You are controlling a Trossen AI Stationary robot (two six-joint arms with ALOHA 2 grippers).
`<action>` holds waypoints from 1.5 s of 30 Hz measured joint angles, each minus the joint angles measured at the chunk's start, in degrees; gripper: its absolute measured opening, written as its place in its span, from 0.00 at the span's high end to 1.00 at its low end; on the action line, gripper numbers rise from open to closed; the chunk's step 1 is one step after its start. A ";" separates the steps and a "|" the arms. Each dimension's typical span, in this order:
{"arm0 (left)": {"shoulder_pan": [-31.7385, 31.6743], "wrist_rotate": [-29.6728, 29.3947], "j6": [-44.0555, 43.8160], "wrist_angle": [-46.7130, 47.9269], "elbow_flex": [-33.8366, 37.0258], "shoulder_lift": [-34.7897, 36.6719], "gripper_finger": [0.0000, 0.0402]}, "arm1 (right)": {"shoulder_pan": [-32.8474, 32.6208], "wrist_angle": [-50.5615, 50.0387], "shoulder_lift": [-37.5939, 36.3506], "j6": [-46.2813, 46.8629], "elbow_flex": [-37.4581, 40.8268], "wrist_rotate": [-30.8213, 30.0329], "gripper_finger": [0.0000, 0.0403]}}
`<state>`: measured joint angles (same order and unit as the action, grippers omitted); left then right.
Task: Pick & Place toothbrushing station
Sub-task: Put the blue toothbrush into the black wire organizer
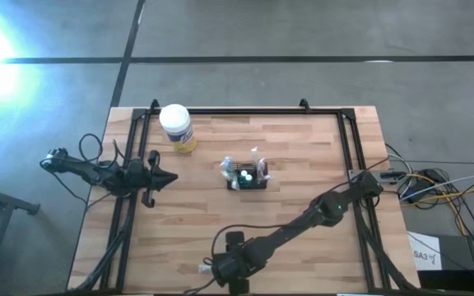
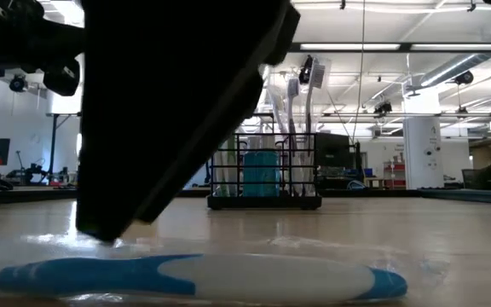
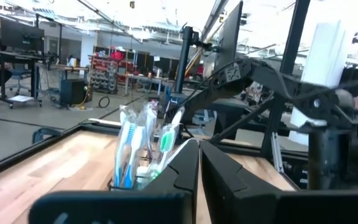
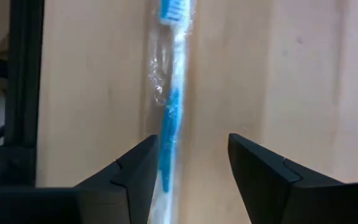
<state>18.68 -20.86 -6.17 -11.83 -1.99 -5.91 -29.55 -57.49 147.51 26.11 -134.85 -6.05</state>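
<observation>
The black wire-mesh caddy [image 1: 247, 178] stands on its base at the table's middle, with several wrapped toothbrushes upright in it; it also shows in the low view [image 2: 262, 170] and the left wrist view [image 3: 143, 155]. A blue-and-white toothbrush in clear wrap [image 2: 203, 280] lies flat at the near edge. My right gripper [image 4: 191, 162] is open, pointing down over this toothbrush [image 4: 169, 106], whose handle runs beside one finger. My left gripper [image 1: 161, 177] is shut and empty, left of the caddy, pointing at it. My right gripper is open over the wrapped toothbrush's handle [image 4: 165, 155], fingers pointing down. One finger [image 4: 135, 174] stands right at the handle's side, the other well apart from it. I cannot tell whether that finger touches the wrap. The toothbrush lies flat on the table.
A white-lidded jar with a yellow label [image 1: 177, 127] stands at the far left of the table. A black frame rail [image 1: 245, 111] runs round the tabletop. Cables and a box [image 1: 434, 185] lie beyond the right edge.
</observation>
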 joint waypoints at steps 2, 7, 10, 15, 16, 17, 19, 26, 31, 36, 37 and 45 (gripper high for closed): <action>-0.01 -0.01 -0.43 0.18 0.06 0.00 0.94 | -0.05 1.31 0.52 -0.69 0.03 0.20 0.54; 0.00 -0.02 -1.16 1.37 0.17 0.00 0.95 | -0.05 2.66 0.72 -2.12 0.03 1.69 0.56; 0.00 -0.02 -1.21 1.75 0.17 0.00 0.97 | -0.05 2.58 1.00 -2.61 0.03 1.80 0.57; -0.02 -0.02 -1.30 1.76 0.39 0.00 0.98 | 0.33 2.91 2.18 -2.83 0.03 3.12 0.61; 0.00 -0.02 -1.32 1.76 0.41 0.00 0.98 | 0.45 3.01 2.26 -2.86 0.03 3.39 0.62; 0.00 -0.02 -1.34 1.76 0.41 0.00 0.98 | 0.57 3.16 2.35 -2.96 0.03 3.73 0.63; 0.00 0.00 -1.43 1.80 0.41 0.00 0.97 | 0.63 3.26 2.44 -3.55 0.03 3.65 0.66; 0.00 -0.01 -1.45 2.59 0.42 0.00 0.97 | 0.96 3.02 2.13 -4.06 0.03 2.62 0.92; 0.00 -0.01 -1.43 2.67 0.41 0.00 0.98 | 1.39 2.47 1.72 -4.28 0.10 2.32 0.96; 0.00 0.00 -1.47 3.15 0.43 0.00 0.97 | 1.72 1.75 -1.81 -6.42 0.20 0.87 0.97; -0.02 0.00 -1.47 3.41 0.41 0.00 0.96 | 1.72 1.57 -3.05 -6.71 0.20 0.17 0.97; 0.00 -0.01 -1.58 6.26 0.43 -0.02 0.95 | 0.91 -0.15 -14.46 -13.71 0.18 -6.99 0.97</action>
<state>18.68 -20.87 -7.75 -5.57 -1.56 -5.93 -28.64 -57.64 133.05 12.40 -134.67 -13.04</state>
